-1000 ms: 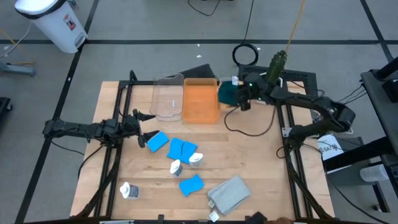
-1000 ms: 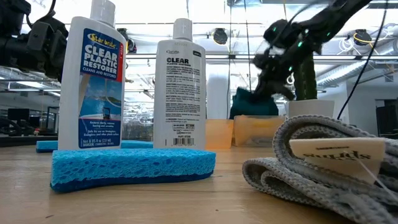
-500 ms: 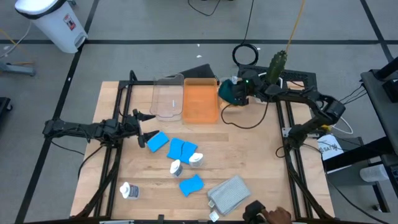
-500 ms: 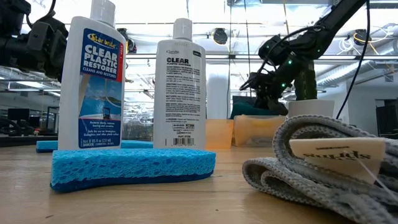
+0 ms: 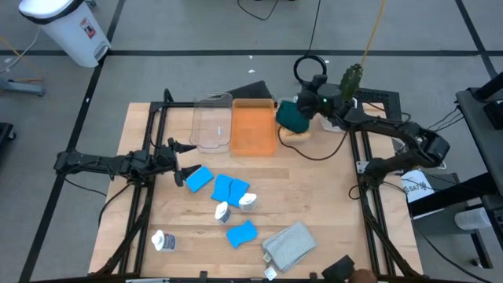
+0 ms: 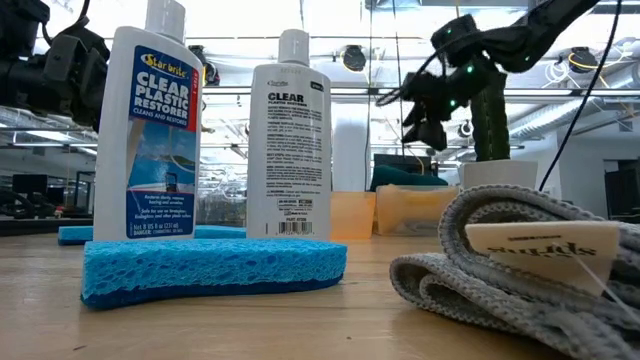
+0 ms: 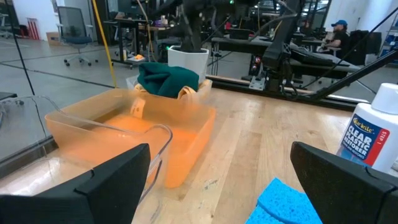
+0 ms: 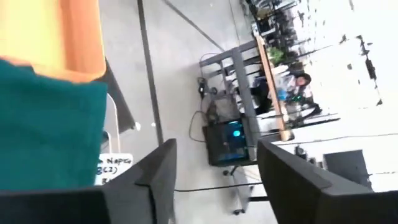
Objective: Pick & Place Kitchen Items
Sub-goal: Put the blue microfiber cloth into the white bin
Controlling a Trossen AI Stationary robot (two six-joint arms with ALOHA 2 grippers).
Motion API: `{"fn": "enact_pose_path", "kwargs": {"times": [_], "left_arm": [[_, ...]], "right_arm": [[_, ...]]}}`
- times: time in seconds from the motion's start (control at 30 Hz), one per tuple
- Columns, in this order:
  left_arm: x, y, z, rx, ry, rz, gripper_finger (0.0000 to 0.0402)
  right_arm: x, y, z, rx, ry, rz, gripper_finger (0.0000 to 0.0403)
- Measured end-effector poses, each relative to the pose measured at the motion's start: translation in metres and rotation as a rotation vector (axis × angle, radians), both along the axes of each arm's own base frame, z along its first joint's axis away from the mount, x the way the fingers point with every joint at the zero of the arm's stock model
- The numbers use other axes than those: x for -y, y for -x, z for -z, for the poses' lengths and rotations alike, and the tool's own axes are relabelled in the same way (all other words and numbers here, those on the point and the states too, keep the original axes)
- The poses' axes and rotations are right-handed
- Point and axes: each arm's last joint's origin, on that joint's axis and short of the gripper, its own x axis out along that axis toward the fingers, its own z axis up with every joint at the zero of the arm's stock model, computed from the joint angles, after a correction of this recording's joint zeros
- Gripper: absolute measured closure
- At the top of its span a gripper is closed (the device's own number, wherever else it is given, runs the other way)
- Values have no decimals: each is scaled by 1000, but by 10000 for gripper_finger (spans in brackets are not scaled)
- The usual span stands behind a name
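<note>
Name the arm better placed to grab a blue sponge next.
Left. The left gripper, open, hovers beside the nearest blue sponge; the right gripper is far off above the dark green cloth.

Both pincers (image 5: 182,159) (image 5: 313,101) open, empty

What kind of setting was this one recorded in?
Likely a robotics lab or workshop, not a kitchen: a wooden table on a bare marked floor, office chairs and equipment benches behind, and a person seated at a workstation.
</note>
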Motion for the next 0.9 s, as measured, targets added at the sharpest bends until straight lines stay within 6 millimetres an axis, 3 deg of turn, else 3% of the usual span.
{"fn": "enact_pose_path", "kwargs": {"times": [0.13, 0.23, 0.5, 0.63, 0.9], "left_arm": [[0, 0, 0, 0, 0, 1, 7], [0, 0, 0, 0, 0, 0, 7], [0, 0, 0, 0, 0, 1, 7], [0, 0, 0, 0, 0, 1, 7], [0, 0, 0, 0, 0, 0, 7]], "right_arm": [[-11, 6, -5, 142, -164, 6, 205], [-19, 10, 2, 168, -373, -59, 230], [-18, 2, -3, 223, -626, -81, 388], [-11, -3, 11, 193, -672, -72, 391], [10, -15, 57, 97, -771, -2, 402]]}}
